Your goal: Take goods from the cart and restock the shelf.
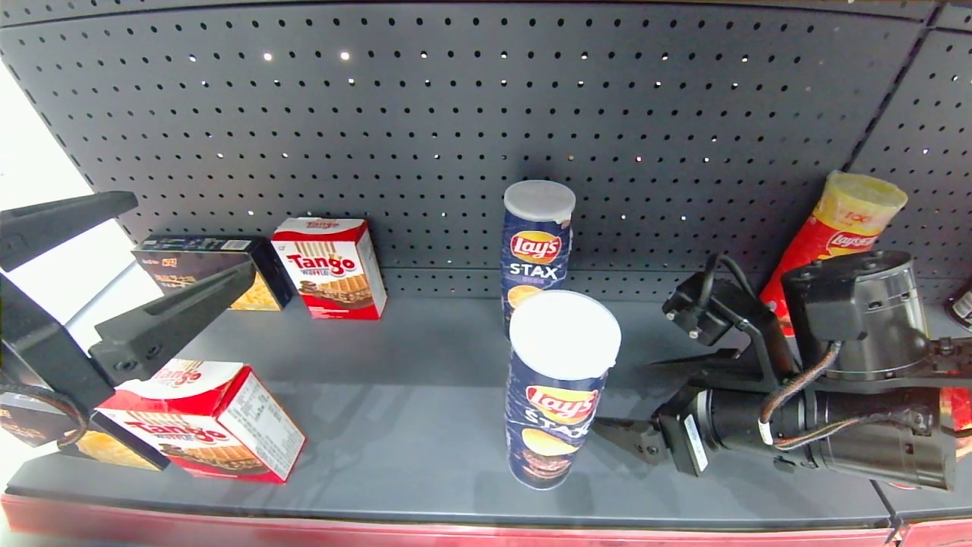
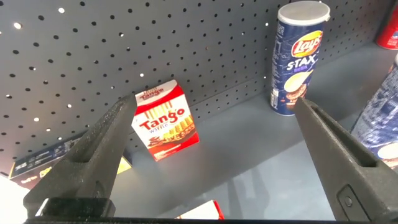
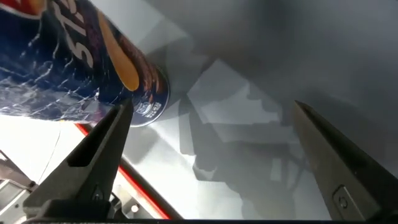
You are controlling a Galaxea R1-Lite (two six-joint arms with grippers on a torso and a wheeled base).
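Two blue chips cans stand upright on the grey shelf (image 1: 395,395): one at the back (image 1: 535,251), one near the front edge (image 1: 558,387). My right gripper (image 1: 626,393) stands open just right of the front can, level with its lower half, holding nothing. In the right wrist view the front can (image 3: 81,62) lies beside one finger (image 3: 102,155) and outside the open gripper (image 3: 211,111). My left gripper (image 1: 190,235) hangs open and empty over the shelf's left end. The left wrist view has the gripper (image 2: 211,115) spread wide before a red wafer box (image 2: 166,119) and the back can (image 2: 298,59).
A red wafer box (image 1: 330,266) and a dark box (image 1: 205,270) stand at the back left. Another red wafer box (image 1: 205,418) and a dark box (image 1: 45,433) sit at the front left. A red chips can (image 1: 835,235) leans on the pegboard at right.
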